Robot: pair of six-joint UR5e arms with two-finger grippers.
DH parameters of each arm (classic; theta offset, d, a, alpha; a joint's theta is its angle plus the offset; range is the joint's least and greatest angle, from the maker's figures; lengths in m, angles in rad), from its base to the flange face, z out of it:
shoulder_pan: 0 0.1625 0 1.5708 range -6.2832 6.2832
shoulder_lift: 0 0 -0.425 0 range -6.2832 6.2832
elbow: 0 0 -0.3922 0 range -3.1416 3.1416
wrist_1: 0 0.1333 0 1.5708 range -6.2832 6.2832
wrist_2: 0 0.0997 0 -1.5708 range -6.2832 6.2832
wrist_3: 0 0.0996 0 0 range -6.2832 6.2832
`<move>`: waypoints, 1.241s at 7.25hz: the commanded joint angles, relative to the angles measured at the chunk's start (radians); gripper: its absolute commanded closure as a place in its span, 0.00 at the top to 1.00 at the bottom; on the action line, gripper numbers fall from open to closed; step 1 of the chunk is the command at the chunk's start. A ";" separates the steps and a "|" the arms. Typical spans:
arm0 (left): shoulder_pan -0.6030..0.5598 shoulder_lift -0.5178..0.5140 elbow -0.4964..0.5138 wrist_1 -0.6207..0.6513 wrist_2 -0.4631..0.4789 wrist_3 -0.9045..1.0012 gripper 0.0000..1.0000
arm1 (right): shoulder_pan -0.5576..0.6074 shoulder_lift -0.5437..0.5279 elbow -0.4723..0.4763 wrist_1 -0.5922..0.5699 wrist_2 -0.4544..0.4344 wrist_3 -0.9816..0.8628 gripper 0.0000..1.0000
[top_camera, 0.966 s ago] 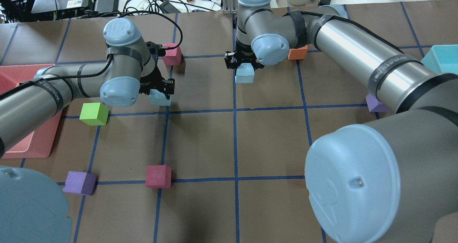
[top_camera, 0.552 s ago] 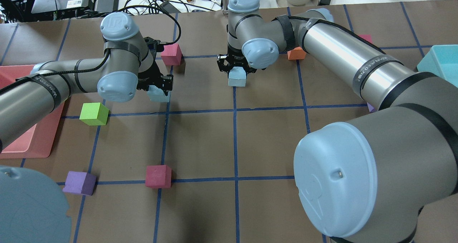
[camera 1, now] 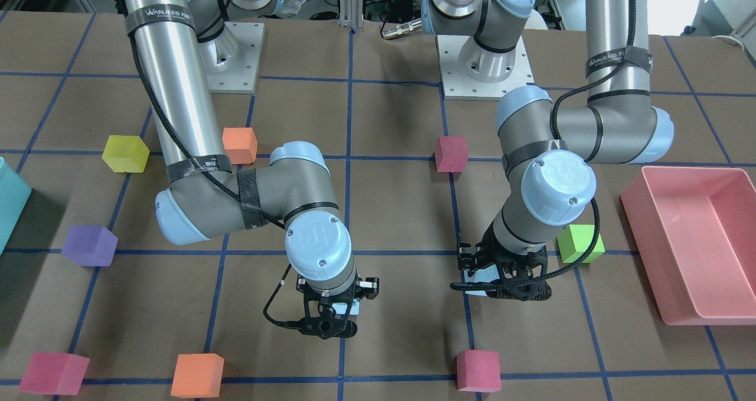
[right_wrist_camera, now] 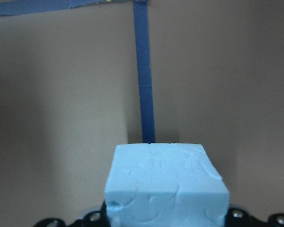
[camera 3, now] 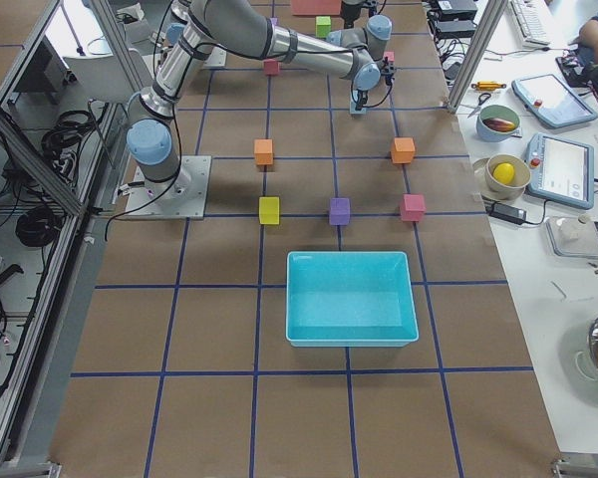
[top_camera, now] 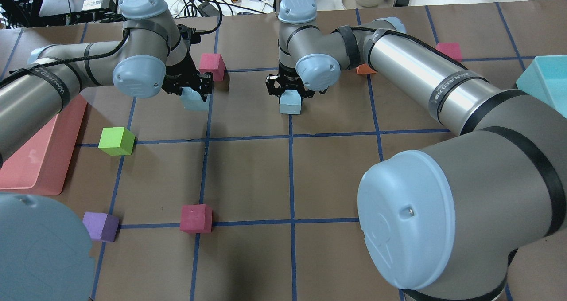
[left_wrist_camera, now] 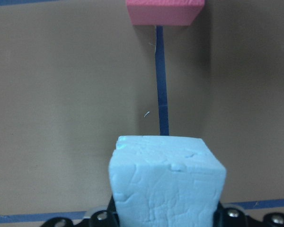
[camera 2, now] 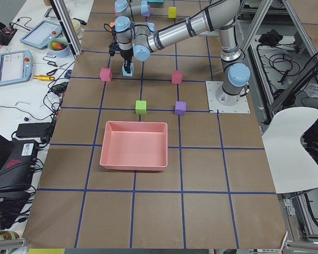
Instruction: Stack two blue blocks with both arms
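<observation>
My left gripper (top_camera: 195, 89) is shut on a pale blue block (top_camera: 195, 101), which fills the lower middle of the left wrist view (left_wrist_camera: 168, 184). My right gripper (top_camera: 290, 91) is shut on the second pale blue block (top_camera: 290, 103), seen close in the right wrist view (right_wrist_camera: 165, 184). Both blocks hang below the fingers, the right one just above the brown table and the left one higher, about one grid square apart. In the front-facing view the left gripper (camera 1: 502, 283) is on the right and the right gripper (camera 1: 331, 315) is in the middle, and the blocks are mostly hidden by the fingers.
A magenta cube (top_camera: 211, 66) sits just beyond the left gripper. A green cube (top_camera: 116, 141), a magenta cube (top_camera: 195, 218) and a purple cube (top_camera: 101, 226) lie nearer the robot. A pink tray (top_camera: 40, 159) is at the left and a teal bin (top_camera: 542, 79) at the right.
The left arm has risen and the right arm has come down, each carrying its blue block. The right gripper has also shifted a little toward the left one.
</observation>
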 commanded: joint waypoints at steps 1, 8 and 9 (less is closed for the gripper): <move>0.000 -0.003 0.046 -0.028 0.002 -0.001 0.00 | 0.006 0.012 0.003 -0.011 -0.001 0.003 0.93; -0.075 -0.024 0.138 -0.095 -0.021 -0.111 0.00 | -0.113 -0.228 -0.013 0.270 -0.018 -0.067 1.00; -0.101 -0.035 0.162 -0.091 -0.024 -0.154 0.00 | -0.150 -0.295 0.001 0.315 -0.018 -0.154 1.00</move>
